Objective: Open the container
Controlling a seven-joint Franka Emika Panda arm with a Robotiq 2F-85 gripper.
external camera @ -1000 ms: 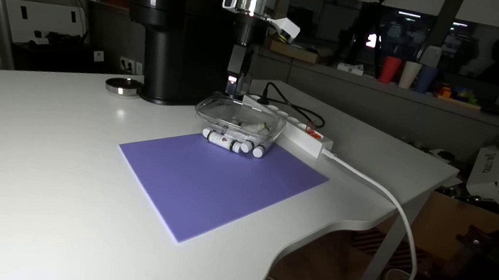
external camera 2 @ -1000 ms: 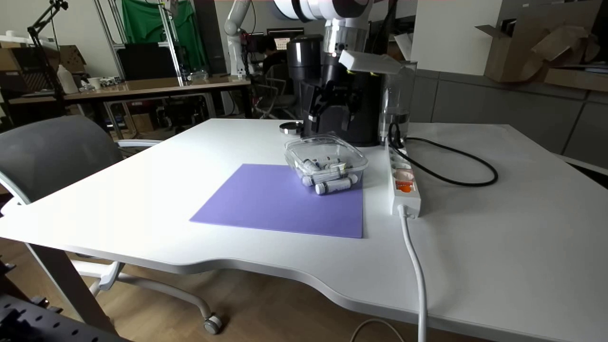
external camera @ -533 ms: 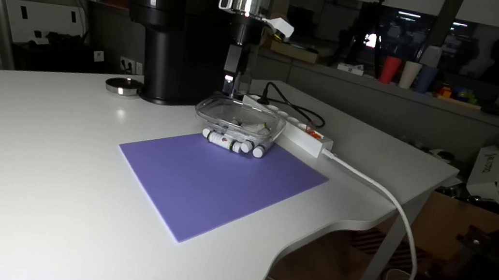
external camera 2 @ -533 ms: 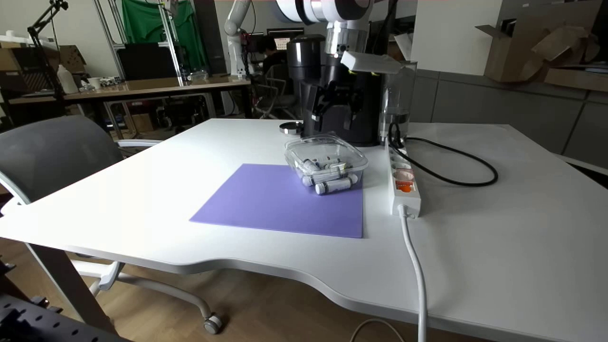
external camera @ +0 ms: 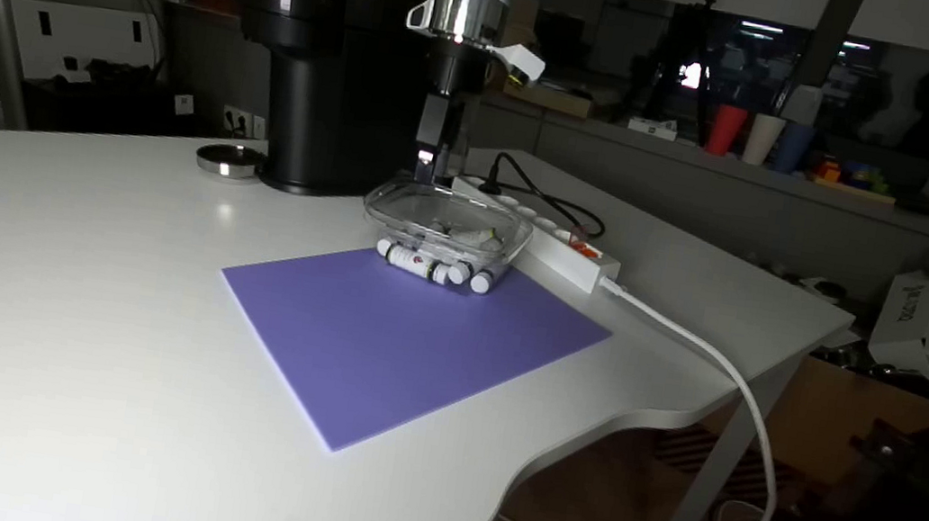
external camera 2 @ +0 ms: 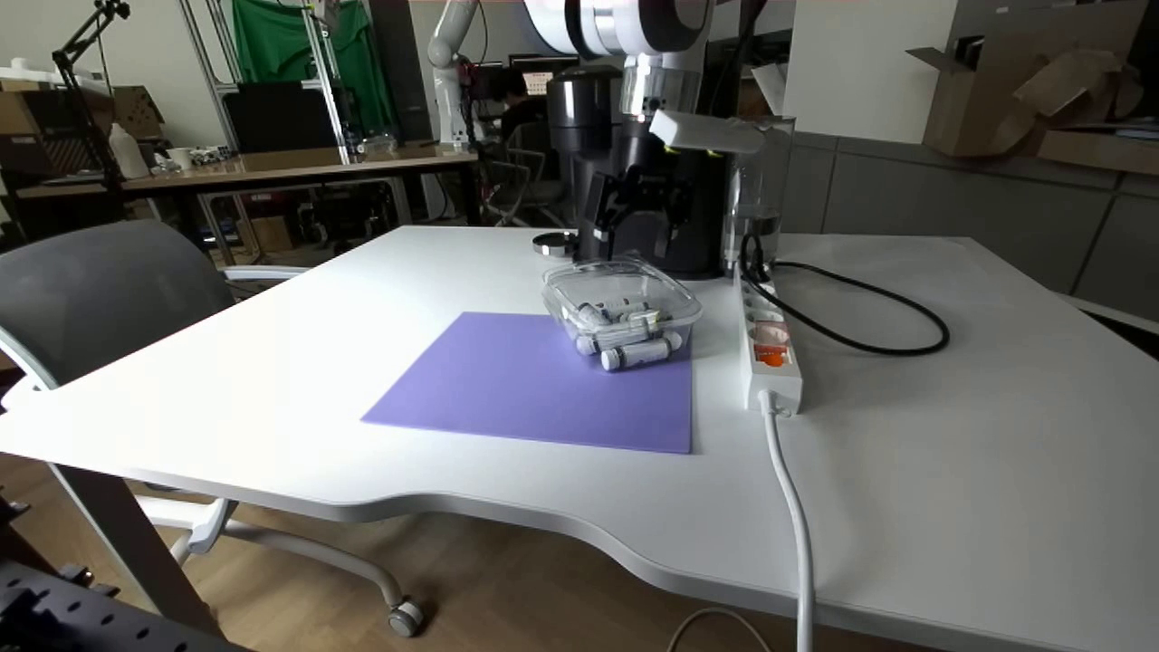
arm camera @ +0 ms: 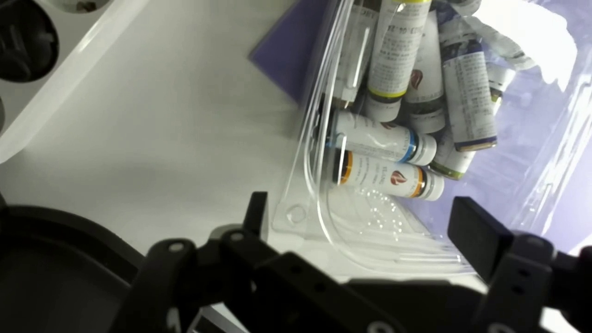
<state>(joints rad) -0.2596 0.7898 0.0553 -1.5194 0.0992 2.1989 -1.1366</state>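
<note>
Clear plastic container (external camera 2: 625, 279), rounded corners, sits upright on the bench (external camera 2: 299, 380), partly over one end of the purple sheet (external camera 2: 507, 380); bare sheet stretches in front of the container in both exterior views. Small white-capped bottles (arm camera: 386, 175) lie jumbled inside the container. Its top looks covered, but see-through plastic plus glare make that hard to read.

Around the container: white power strip (external camera 2: 774, 376) just beside it, bench showing between the two. Black cord (external camera 2: 896, 351) loops out beyond the strip, on the side away from the container; white cable (external camera 2: 792, 507) leads from the strip's end, forward of the container, over the bench edge. Tall black machine (external camera: 371, 84) stands behind the container, crowding that side near the claw (arm camera: 363, 217). Shallow round metal-rimmed dish (external camera: 230, 162) also behind the container, next to the machine's base.

Claw's fingers (arm camera: 481, 236) spread wide apart, pointing down at the container's back corner. In the wrist view that corner sits between the two fingers: one lies outside the container's outline, the other overlaps its end. In both exterior views the fingertips are right at the container's back, just above the rim; touching or apart, cannot tell. Arm (external camera 2: 607, 27) hangs above and behind the container.
</note>
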